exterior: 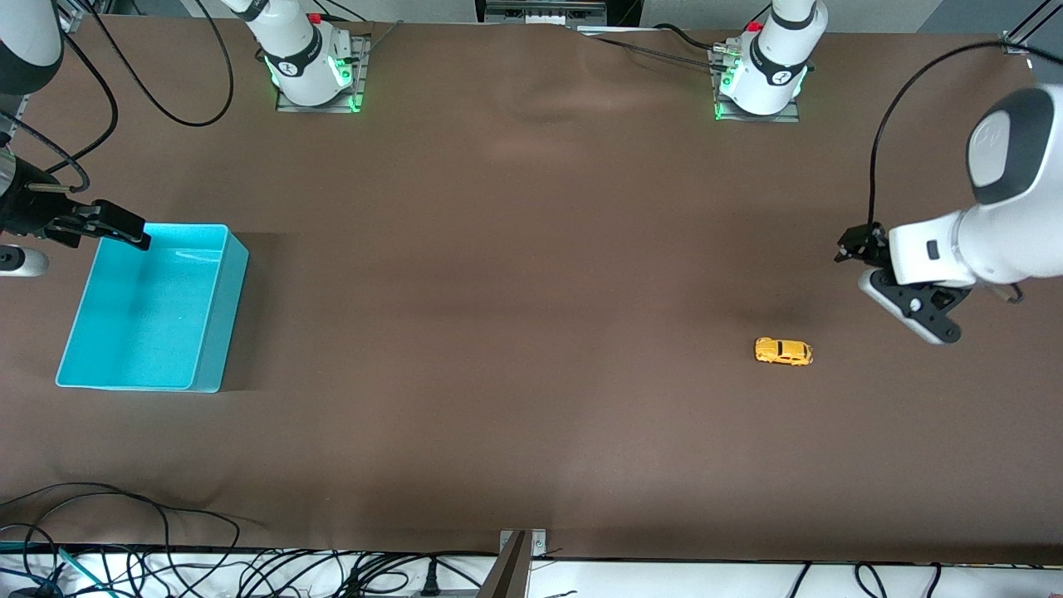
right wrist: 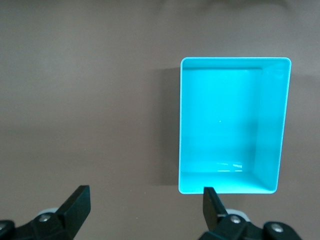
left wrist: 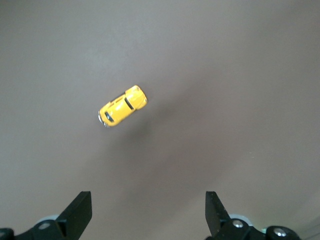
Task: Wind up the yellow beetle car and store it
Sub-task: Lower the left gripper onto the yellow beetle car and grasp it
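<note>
With the left pincer (left wrist: 147,212) spread wide above it, the small yellow beetle car (exterior: 783,351) on the counter (exterior: 531,332) may roll off if one finger nudges it, while the right pincer (right wrist: 142,210), also wide, waits over the turquoise bin (exterior: 212,332).

White rounded arms, black cables, green-lit bases, black hands

Robotics lab: bolted arm bases (exterior: 314,71), brown-covered table (exterior: 531,249) (loose cables (exterior: 166,565) along its edge)

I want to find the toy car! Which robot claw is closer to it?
The left claw, open above the table beside the yellow beetle car. The right claw, also open, hangs over the turquoise bin's rim.
</note>
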You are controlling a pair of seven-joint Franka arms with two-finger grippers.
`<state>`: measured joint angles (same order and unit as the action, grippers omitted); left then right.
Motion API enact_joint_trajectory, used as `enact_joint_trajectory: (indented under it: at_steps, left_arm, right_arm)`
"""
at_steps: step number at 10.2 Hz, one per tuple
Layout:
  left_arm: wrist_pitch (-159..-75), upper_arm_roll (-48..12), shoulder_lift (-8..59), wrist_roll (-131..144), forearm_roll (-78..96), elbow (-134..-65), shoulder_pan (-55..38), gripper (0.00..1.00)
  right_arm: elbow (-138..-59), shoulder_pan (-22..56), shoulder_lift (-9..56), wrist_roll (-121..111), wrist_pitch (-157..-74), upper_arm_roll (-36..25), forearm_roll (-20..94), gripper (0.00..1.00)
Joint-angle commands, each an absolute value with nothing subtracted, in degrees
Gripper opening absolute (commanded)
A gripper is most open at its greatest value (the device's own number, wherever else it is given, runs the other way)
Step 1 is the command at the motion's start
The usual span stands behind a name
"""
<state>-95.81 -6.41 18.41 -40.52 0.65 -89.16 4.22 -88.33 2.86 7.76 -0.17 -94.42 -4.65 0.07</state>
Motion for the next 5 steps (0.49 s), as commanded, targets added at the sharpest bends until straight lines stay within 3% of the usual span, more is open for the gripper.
enact_joint_trajectory:
  at_steps: [1,5]
  left_arm:
    - [-101.48,-6.59,25.11,-52.94,0.53,-87.71,5.10,1.00]
    - [-121.23,-6.68,30.92,-73.68,-6.05,-95.08,5.10,1.00]
  right_arm:
    - [-87.54,2.37,8.26,-0.70,-94.83,-4.57,-0.08,1.00]
    - [-87.54,2.37,8.78,-0.53,-96.24,-4.57,0.61,1.00]
